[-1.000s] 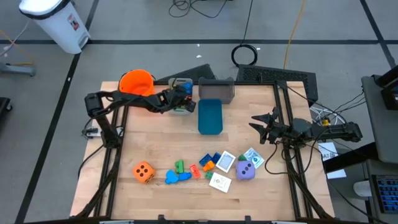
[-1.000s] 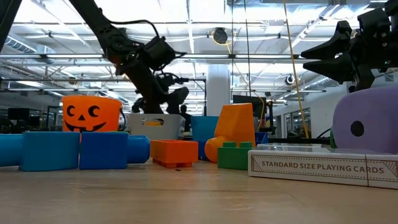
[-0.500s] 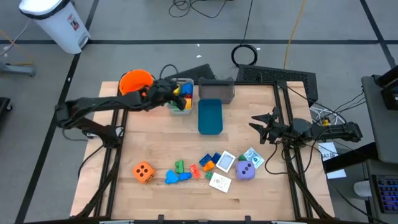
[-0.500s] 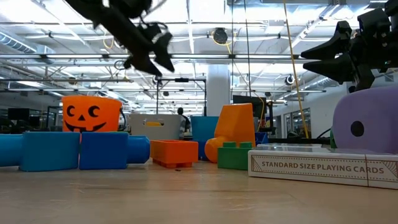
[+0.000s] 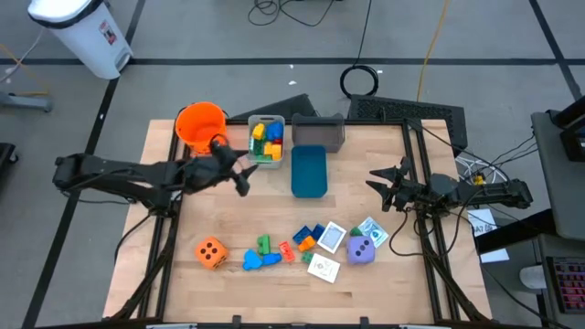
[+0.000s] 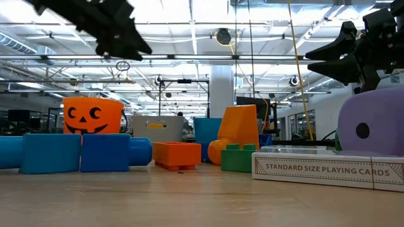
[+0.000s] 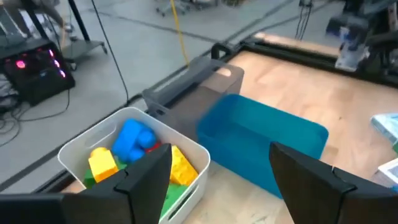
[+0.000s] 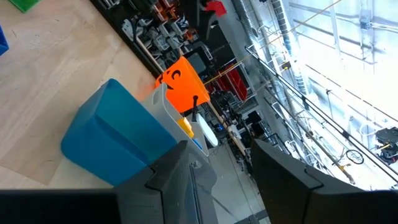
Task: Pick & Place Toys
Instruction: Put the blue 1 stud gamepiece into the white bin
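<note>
Pale wooden boards make up the table [image 5: 228, 210], which stands on a grey floor with cables trailing behind it. Along the far edge sit an orange pumpkin-face bucket [image 5: 198, 124], a white bin [image 5: 266, 139] holding several coloured blocks [image 7: 134, 151], a grey bin [image 5: 318, 132] and, just in front of that, a blue bin [image 5: 309, 171]. The left gripper [image 5: 239, 175] hangs above the table just in front of the bucket and the white bin, its fingers [image 7: 149, 177] spread apart with nothing between them; its wrist view looks over the white bin and the blue bin. The right gripper [image 5: 379, 180] hovers near the table's right edge, to the right of the blue bin, its fingers [image 8: 171, 174] parted and empty. The remaining toys lie in a loose row near the front edge: an orange dotted die [image 5: 211, 252] on the left, then a cluster of small blocks [image 5: 274, 249] in blue, green, orange and red, then flat picture cards [image 5: 327, 247] and a purple die [image 5: 362, 249] on the right. In the low view a box lettered as playing cards [image 6: 328, 168] lies just in front of the purple die.
</note>
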Available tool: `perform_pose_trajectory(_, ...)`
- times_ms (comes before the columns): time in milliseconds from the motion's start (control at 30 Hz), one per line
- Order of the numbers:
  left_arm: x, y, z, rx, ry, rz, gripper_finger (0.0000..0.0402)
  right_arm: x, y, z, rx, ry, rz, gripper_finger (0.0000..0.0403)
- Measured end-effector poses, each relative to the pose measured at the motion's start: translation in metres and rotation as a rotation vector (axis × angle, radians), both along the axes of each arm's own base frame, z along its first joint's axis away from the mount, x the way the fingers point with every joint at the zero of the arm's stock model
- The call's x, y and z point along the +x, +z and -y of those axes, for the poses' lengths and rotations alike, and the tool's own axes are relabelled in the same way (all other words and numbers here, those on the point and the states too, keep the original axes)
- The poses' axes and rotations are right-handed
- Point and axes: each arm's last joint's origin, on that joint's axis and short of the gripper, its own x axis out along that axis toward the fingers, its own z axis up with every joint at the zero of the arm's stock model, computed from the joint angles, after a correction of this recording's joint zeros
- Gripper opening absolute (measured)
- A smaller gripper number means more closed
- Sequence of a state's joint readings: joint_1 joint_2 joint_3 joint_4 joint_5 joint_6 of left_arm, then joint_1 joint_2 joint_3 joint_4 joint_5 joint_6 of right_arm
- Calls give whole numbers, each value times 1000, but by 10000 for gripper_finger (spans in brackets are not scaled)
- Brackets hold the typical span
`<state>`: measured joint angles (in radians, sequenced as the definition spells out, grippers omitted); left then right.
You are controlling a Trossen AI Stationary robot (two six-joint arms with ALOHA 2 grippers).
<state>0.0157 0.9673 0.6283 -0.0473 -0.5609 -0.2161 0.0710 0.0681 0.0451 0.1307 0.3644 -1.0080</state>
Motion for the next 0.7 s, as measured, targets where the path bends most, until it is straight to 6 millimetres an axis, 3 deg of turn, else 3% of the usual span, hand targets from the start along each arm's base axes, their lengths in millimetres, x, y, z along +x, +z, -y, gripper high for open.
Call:
perform_pose_trajectory(267, -23, -37, 3, 45, -24, 165, 278, 0, 0, 0, 0, 0, 5, 169)
perform_pose_trajectory(700, -27, -45, -10, 15, 54, 192, 278, -1, 8, 0, -11, -1, 80, 169)
